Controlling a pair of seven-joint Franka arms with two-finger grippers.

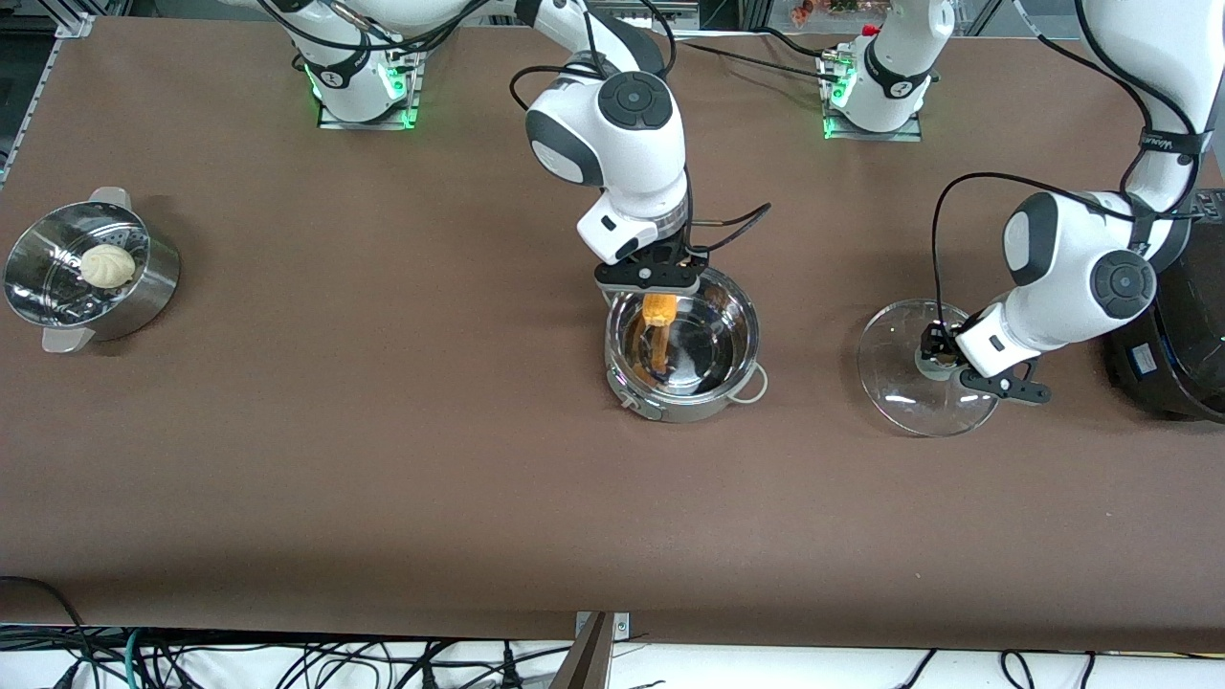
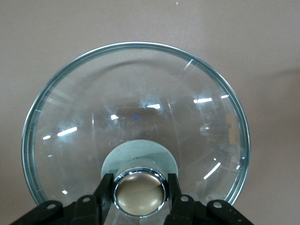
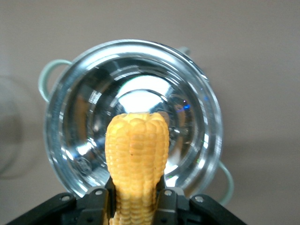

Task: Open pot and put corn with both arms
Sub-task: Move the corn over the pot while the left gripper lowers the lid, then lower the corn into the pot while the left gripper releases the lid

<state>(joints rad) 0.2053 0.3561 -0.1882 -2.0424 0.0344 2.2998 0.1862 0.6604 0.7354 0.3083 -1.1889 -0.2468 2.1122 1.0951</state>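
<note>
Showing the open pot [image 1: 683, 346] at the middle of the table [image 1: 383, 459], the front view has both arms at work. The right gripper [image 1: 649, 279] hangs over the pot's rim, its fingers [image 3: 164, 199] closed on the corn [image 1: 658, 314]. The cob hangs upright from the jaws, its free end pointing down into the pot; whether that end touches the bottom cannot be told. In the right wrist view the corn [image 3: 137, 159] rises between the two black fingers, with the pot's [image 3: 70, 154] shiny interior under it and its two loop handles showing at either side of the rim.

The lid [image 1: 909, 373], a clear glass disc, is off the pot and well apart from it, toward the left arm's end of the table. The left gripper [image 1: 943, 356] is clamped on the lid's knob [image 2: 139, 193], which sits between the fingers [image 2: 104, 192] in the left wrist view; the glass [image 2: 140, 108] spreads out under it over the bare table. The lid's rim hangs clear above the table.

A steamer basket [image 1: 144, 287] holding a white bun [image 1: 107, 265] stands near the right arm's end of the table. A black cooker [image 1: 1182, 354] stands at the left arm's end, partly covered by that arm.
</note>
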